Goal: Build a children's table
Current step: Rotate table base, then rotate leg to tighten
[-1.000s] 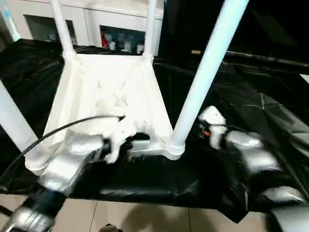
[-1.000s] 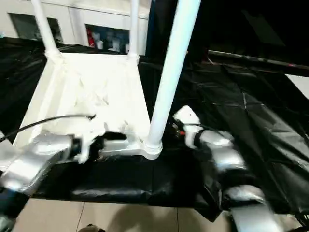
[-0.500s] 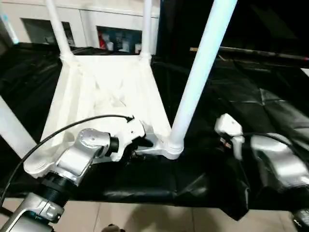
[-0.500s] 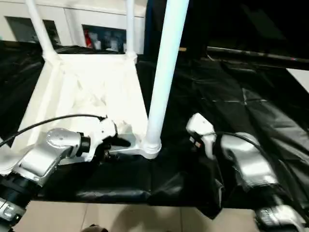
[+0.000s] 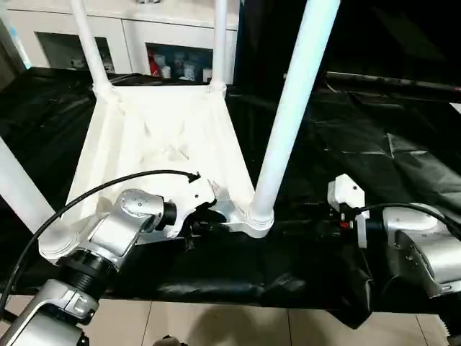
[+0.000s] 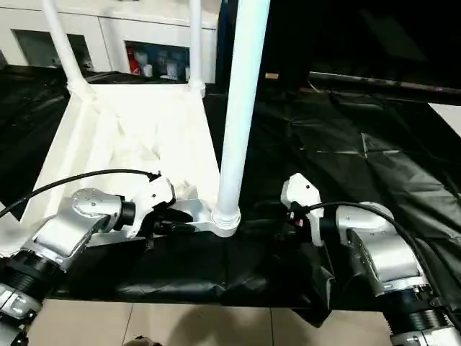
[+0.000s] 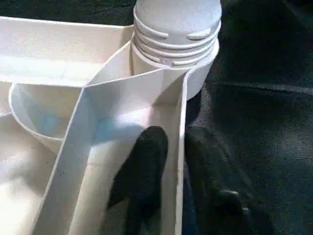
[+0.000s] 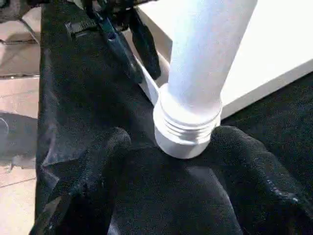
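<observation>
The white tabletop (image 5: 158, 130) lies upside down on the black cloth, ribbed underside up. Four white legs stand in its corner sockets; the nearest right one (image 5: 288, 122) rises tall in the middle of the head views. My left gripper (image 7: 177, 164) straddles the tabletop's thin near rim (image 7: 180, 122) just short of that leg's socket (image 7: 176, 54). One black finger (image 7: 144, 171) is inside the rim, the other outside, not yet closed on it. My right gripper (image 8: 173, 142) stands open low over the cloth, to the right of that leg's ribbed base (image 8: 188, 129), apart from it.
Black cloth (image 5: 374, 137) covers the whole work surface and bunches in folds at the near edge. A white cabinet with glass doors (image 5: 166, 43) stands behind. Tiled floor (image 5: 216, 324) shows below the front edge. A black cable (image 5: 108, 189) loops over my left forearm.
My left gripper's fingers have closed in from wide around the tabletop's near rim. My right arm has drawn back a little to the right of the near leg.
</observation>
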### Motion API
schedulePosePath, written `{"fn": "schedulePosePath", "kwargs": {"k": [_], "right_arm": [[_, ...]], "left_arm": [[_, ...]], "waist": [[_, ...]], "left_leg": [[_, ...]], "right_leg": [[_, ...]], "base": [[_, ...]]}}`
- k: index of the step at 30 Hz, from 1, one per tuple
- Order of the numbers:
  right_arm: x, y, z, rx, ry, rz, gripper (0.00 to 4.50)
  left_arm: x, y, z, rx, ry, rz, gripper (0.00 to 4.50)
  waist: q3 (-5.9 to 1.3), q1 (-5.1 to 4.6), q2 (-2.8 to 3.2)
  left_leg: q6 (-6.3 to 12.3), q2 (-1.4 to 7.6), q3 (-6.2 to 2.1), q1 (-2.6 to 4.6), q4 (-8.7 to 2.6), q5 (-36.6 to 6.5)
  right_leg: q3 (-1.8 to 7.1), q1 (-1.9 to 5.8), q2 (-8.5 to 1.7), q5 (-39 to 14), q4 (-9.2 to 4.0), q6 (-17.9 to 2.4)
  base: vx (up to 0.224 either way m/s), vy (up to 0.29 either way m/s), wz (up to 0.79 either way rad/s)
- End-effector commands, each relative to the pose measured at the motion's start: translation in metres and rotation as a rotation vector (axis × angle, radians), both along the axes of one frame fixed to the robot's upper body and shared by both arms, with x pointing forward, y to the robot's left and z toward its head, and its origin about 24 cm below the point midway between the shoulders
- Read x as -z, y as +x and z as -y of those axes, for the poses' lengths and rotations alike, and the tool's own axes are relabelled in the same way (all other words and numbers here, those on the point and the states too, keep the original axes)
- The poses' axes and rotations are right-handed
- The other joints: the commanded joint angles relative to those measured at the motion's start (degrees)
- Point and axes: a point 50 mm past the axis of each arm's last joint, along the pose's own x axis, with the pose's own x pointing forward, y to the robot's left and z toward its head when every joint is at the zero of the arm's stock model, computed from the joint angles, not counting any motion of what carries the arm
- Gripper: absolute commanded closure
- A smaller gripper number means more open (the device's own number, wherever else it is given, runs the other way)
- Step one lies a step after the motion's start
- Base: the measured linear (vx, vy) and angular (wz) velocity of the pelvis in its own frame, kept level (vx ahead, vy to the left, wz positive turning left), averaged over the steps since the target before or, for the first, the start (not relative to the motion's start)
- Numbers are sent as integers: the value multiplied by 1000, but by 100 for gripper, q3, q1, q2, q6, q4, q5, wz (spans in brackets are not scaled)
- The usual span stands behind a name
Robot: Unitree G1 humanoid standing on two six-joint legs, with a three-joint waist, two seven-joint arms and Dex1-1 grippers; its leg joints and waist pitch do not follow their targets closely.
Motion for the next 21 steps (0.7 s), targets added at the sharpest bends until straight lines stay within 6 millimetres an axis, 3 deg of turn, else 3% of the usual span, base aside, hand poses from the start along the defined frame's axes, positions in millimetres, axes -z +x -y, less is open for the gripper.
{"fn": "schedulePosePath", "kwargs": {"k": [1,7,13,16,21], "right_arm": [[-3,-1,4,9,-13,9,142],[-2,-1,2,21,-20,21,142],[2,6,-4,100,34,29,125],[7,6,-14,95,63,23,95],[15,13,-26,131,19,95,62]], "left_arm": [[5,1,-3,-7,45,-13,378],[9,0,-5,14,59,-33,447],[15,-2,-6,43,101,-50,450],[14,0,-4,26,73,-37,450],[8,1,4,39,10,-27,450]], "waist": [[-338,22,43],[-332,17,43],[-339,-4,53],[-349,-11,46],[-339,-17,52]], "left_leg": [[-80,313,-199,139,-441,-2029],[-107,308,-214,147,-443,-2114],[-123,310,-213,150,-452,-2108],[-133,314,-209,152,-452,-2123],[-207,311,-211,170,-455,-2194]], "right_leg": [[267,179,-415,-2186,-530,-992],[265,171,-431,-2504,-573,-875],[269,163,-426,-2364,-553,-925],[270,165,-425,-2293,-544,-962],[269,140,-434,-2494,-562,-916]], "base": [[0,0,0],[0,0,0],[0,0,0],[0,0,0],[0,0,0]]}}
